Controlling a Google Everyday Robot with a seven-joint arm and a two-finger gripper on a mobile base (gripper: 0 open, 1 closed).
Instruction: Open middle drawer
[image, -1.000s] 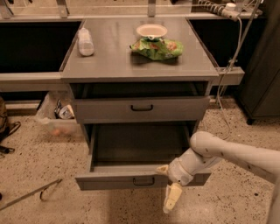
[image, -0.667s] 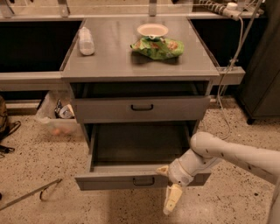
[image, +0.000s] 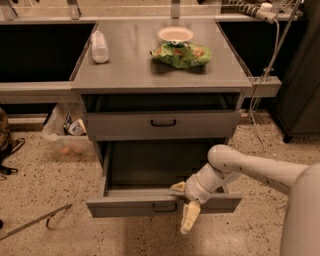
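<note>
Fingers (image: 190, 216) of the gripper (image: 179, 209) are seen spread wide. One is laid over the top rim of the middle drawer (image: 125, 206) and the other hangs down in front of it, so nothing is clamped. The gripper is found at 5 o'clock in the view, just to the 3 o'clock side of the black loop handle (image: 165, 207). The arm reaches in from 3 o'clock.

The middle drawer is found at 6 o'clock of the cabinet, drawn well out, with its dark inside exposed. The upper drawer (image: 210, 124) above it is partly open. On the counter top (image: 125, 70) a white bottle (image: 99, 46) is seen at 10 o'clock, and a bowl (image: 175, 34) and a green bag (image: 181, 54) towards 12 o'clock.

The task is judged nearly or fully done. If more pull were applied, the drawer could be driven against the end of its runners and the cabinet jolted, so that the bottle might be set rolling. Because contact is made off-centre, the drawer could be skewed and jammed. On withdrawal, the hanging finger could be caught on the handle.
</note>
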